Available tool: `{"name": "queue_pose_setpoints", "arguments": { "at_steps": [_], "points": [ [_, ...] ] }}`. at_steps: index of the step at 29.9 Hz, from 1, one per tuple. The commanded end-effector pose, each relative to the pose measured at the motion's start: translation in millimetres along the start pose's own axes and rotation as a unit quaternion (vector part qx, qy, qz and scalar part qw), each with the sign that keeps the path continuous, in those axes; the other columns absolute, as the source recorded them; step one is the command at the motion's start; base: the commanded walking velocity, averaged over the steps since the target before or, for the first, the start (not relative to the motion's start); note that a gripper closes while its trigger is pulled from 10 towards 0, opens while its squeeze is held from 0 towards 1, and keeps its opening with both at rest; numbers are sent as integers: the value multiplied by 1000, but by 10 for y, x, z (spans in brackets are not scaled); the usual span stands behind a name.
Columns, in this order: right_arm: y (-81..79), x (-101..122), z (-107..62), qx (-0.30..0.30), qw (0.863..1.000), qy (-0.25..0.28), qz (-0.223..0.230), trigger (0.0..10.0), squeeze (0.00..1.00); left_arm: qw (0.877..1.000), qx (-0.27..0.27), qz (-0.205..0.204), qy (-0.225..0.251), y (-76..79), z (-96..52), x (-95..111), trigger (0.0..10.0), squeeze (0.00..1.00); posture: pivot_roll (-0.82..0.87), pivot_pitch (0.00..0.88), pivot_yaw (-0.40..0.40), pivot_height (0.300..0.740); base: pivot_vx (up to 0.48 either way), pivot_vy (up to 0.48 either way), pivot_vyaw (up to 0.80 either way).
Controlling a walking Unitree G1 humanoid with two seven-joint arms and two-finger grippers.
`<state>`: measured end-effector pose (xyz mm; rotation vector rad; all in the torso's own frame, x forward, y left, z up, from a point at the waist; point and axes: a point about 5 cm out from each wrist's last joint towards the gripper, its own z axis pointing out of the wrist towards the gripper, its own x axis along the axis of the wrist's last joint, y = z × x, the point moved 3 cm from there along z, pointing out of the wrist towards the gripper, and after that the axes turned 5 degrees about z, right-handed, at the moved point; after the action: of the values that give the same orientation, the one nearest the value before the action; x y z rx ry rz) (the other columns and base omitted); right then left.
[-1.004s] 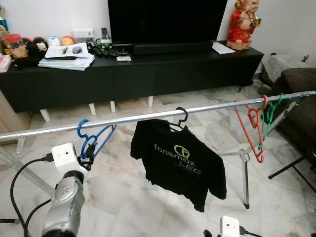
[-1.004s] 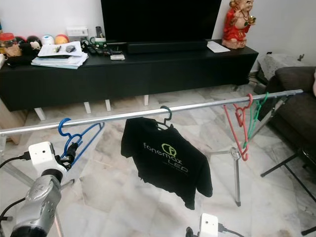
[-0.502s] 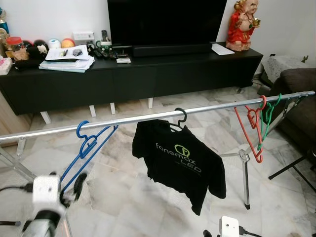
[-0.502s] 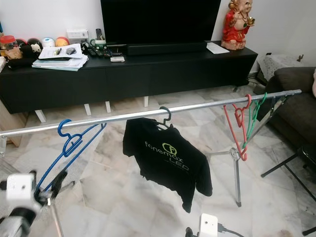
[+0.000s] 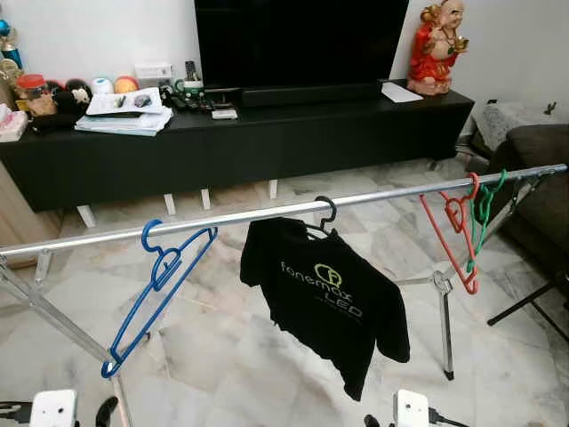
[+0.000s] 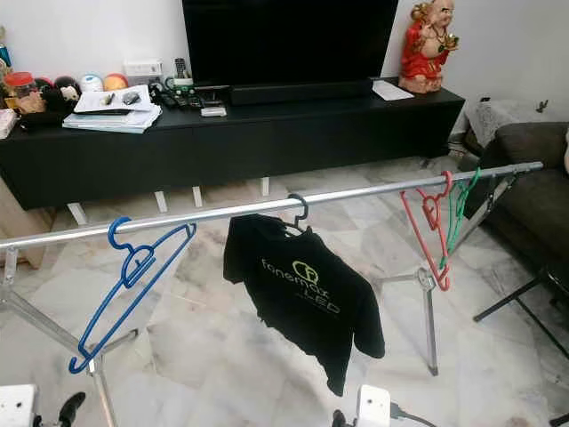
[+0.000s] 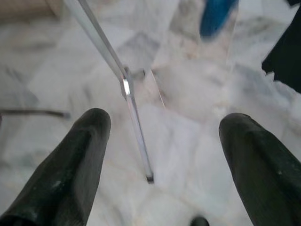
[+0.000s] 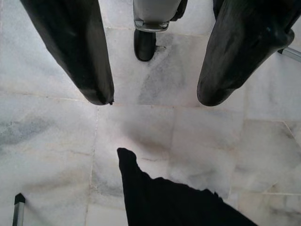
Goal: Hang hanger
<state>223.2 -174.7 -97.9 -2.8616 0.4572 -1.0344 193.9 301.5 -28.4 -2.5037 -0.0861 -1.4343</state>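
The blue hanger (image 5: 158,294) is being carried by the rail (image 5: 267,213), its hook caught over the bar toward the 9 o'clock end of the head view and its body slanting down toward 7 o'clock. Nothing is being pinched by the left tool (image 7: 160,155): its fingers (image 7: 70,169) are being held well spread, pointed down at the marble floor (image 7: 188,117) and a leg of the rack (image 7: 117,80) (a blur of blue, probably the hanger, is showing at the far edge). The left tool is sitting below the hanger, at about 7 o'clock, and is judged the nearer arm. The right tool (image 8: 153,89) is likewise being held spread and empty, low at about 5 o'clock, just below the hem of the black shirt (image 5: 324,298). The hanging is judged done, so no reach toward the rail is being called for; the hanger's long axis is running steeply downward, away from the bar.
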Motion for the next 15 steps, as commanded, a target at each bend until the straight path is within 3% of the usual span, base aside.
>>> {"name": "queue_pose_setpoints", "arguments": {
  "at_steps": [1,10,13,15],
  "points": [
    [-3,25,5,-3,1000,3,5,10000,0,1000,-4,-1,-29,25,37,-130,10000,0,131,0,-34,740,0,0,0],
    [-27,39,9,-2,1000,5,9,10000,0,989,-38,20,-143,367,203,-431,10000,0,101,8,-24,740,0,0,0],
    [-33,40,10,-3,1000,6,13,10000,0,985,-64,56,-153,488,220,-444,10000,0,93,12,-22,740,0,0,0],
    [-32,42,10,-3,1000,7,13,10000,0,985,-67,49,-148,550,252,-405,10000,0,81,20,-21,740,0,-154,0]
  ]
}}
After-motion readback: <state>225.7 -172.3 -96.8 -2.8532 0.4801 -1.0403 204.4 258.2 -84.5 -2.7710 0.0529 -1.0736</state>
